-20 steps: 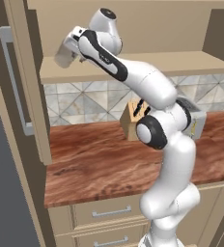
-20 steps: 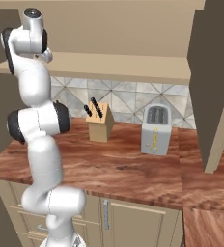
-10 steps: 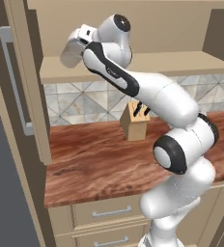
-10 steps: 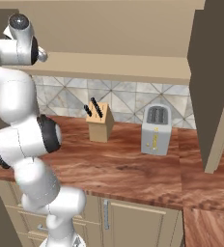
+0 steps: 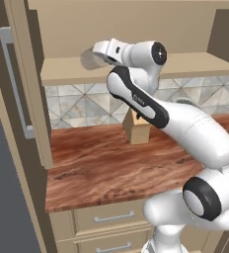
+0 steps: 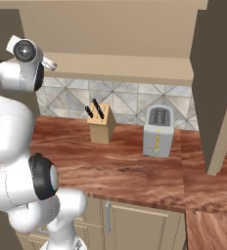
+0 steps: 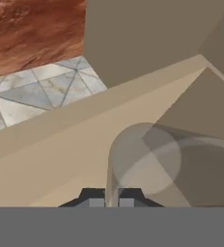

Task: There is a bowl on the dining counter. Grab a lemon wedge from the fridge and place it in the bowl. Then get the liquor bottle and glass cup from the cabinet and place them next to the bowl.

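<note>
1. The cabinet (image 5: 136,29) hangs open above the wood-grain table (image 5: 116,163); its beige shelf (image 5: 195,64) runs left to right over the tiled wall.
2. The white arm reaches up to the shelf's left end.
3. A toaster (image 6: 157,131) and a knife block (image 6: 101,124) stand at the far side of the table.
4. The glass cup (image 7: 147,166) is at the left end of the shelf; the pincer (image 7: 112,198) is pinched narrow on its wall.

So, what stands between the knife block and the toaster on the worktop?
Nothing: in the right base view, bare wood separates the knife block and the toaster.
</note>
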### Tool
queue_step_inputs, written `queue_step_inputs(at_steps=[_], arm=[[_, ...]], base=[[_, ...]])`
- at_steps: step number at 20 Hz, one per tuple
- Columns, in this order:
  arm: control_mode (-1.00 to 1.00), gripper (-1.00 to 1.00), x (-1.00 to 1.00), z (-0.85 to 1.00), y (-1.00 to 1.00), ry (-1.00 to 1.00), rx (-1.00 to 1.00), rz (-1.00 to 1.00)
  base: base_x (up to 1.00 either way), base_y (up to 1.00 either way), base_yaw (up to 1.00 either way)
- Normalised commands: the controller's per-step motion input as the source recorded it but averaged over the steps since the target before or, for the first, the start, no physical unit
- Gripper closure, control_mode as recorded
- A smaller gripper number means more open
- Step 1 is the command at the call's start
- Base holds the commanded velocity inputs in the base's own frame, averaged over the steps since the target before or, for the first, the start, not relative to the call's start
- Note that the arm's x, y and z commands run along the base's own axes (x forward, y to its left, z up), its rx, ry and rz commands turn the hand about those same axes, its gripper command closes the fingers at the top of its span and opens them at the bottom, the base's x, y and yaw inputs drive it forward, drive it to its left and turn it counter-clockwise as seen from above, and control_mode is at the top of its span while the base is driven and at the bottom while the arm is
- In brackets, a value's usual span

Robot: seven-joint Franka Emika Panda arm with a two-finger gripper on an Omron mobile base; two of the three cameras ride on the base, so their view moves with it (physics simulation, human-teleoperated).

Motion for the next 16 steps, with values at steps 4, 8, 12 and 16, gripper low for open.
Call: queue_step_inputs(at_steps=[4, 8, 12, 16], arm=[[-1.00, 1.00, -0.72, 0.36, -0.88, 0.04, -0.28, 0.00], [-1.00, 1.00, -0.71, 0.26, -0.88, 0.12, -0.34, -0.03], [-1.00, 1.00, -0.75, 0.02, -0.91, 0.11, -0.24, -0.11], [-1.00, 1.00, -0.71, -0.13, -0.81, 0.09, -0.09, -0.21]], base=[[0.00, 0.00, 0.00], [0.00, 0.00, 0.00], [0.00, 0.00, 0.00], [0.00, 0.00, 0.00]])
